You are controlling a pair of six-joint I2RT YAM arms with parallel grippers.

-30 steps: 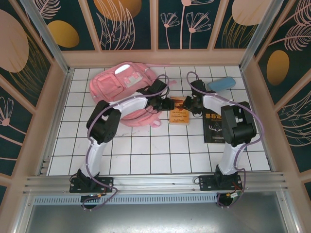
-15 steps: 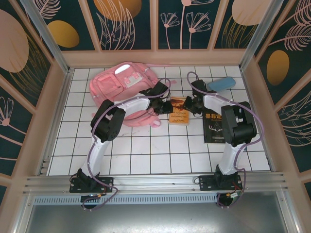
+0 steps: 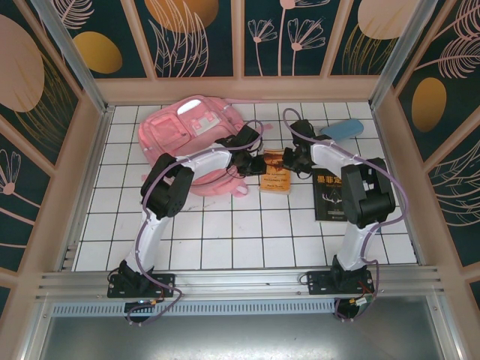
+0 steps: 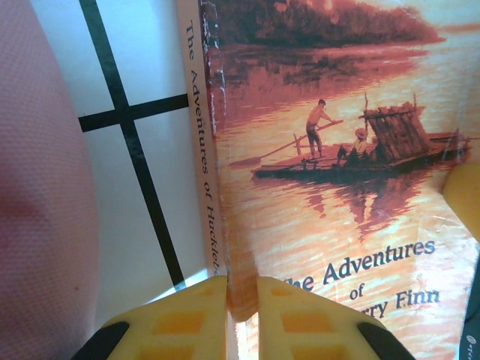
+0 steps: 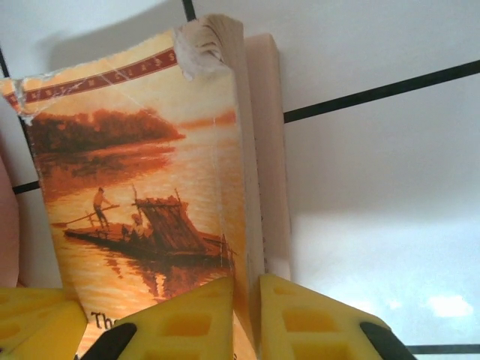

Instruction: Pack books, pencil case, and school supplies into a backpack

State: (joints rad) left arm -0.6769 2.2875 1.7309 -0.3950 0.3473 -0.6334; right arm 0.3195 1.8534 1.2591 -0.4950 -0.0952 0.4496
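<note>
Since a second ago: both hands have pinched shut, and the left arm's elbow has shifted only slightly toward the backpack; the orange book sits where it was.
Desk (image 3: 225, 232): white tiles with dark grid lines, and everything lies on it.
Black booklet (image 3: 331, 195): closest to the arm bases, flat on the desk just right of the orange book, with the right arm crossing over part of it.
Orange book (image 3: 276, 171): mid-desk between backpack and black booklet, with a raft scene on the cover (image 4: 337, 150) and a torn, curled top corner (image 5: 150, 187). Whether it is off the tiles, I can't tell.
Left hand (image 3: 253, 160): clamped on the orange book's spine edge, yellow fingers tight on either side (image 4: 241, 289).
Right hand (image 3: 289, 158): clamped on the opposite, page-edge side, fingers squeezed onto it (image 5: 246, 289).
Backpack (image 3: 184, 131): pink, far left, its near edge just beside the book's spine; a strip of tile shows between the fabric (image 4: 37, 187) and the spine.
Pencil case (image 3: 341, 130): light blue, slanted, at the far right of the desk, apart from both hands.
</note>
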